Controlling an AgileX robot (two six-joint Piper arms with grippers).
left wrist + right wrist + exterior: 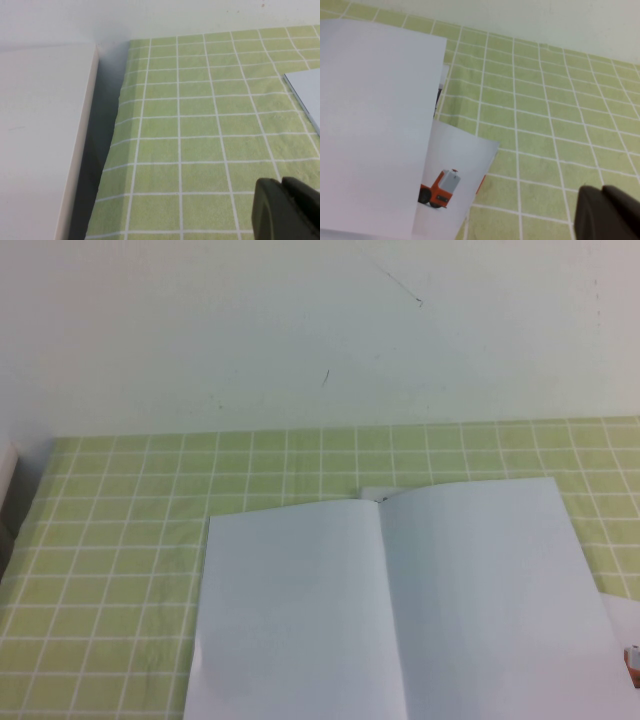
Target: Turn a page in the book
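Booklet open flat, both grippers off to the sides

Booklet point(400, 610) lies open on the green checked tablecloth point(130, 570), filling the near-centre and right of the table in the high view; both facing pages show blank white, with the fold running down the middle; the left-hand page point(295, 615) lies flat beside the fold, slightly rippled along its outer edge; whether this is the printed rover sheet cannot be told, since only white shows; a small bit of an underlying sheet peeks out at the far end of the fold. A separate loose sheet point(457, 187) sticks out from under the booklet's right edge, printed with a red-orange vehicle point(439, 189); it lies on the cloth, partly covered by the booklet's right-hand page point(375, 125). Left gripper point(287, 210) does not appear in the high view; in its wrist view its dark fingers sit close together with only a thin seam between them, over bare cloth, well apart from the booklet's corner point(307, 95), near a white board point(40, 140) at the table's left edge. Right gripper point(605, 212) is likewise seen only from its wrist camera; fingers pressed together, holding nothing, over cloth to the right of the loose sheet, not touching it. White wall point(300, 330) behind the table.
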